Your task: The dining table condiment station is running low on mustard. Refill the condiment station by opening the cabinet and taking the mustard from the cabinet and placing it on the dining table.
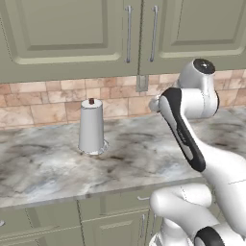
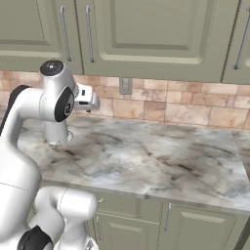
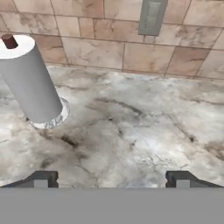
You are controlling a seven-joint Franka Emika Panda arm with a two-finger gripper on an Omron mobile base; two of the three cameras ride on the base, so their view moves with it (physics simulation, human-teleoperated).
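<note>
the gripper [image 3: 111, 178] hung with jaws wide apart and empty above the counter [image 3: 131, 131], aimed at the far tile wall, likely ready for a handle [image 1: 154, 33]. a paper roll [image 3: 28, 81] stood far left. overhead the cabinet [image 1: 192, 33] was closed, presumably hiding the mustard.

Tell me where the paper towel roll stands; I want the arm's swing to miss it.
The paper towel roll stands upright on the marble counter near the brick backsplash, left of the arm in the left base view, below the closed cabinet.
</note>
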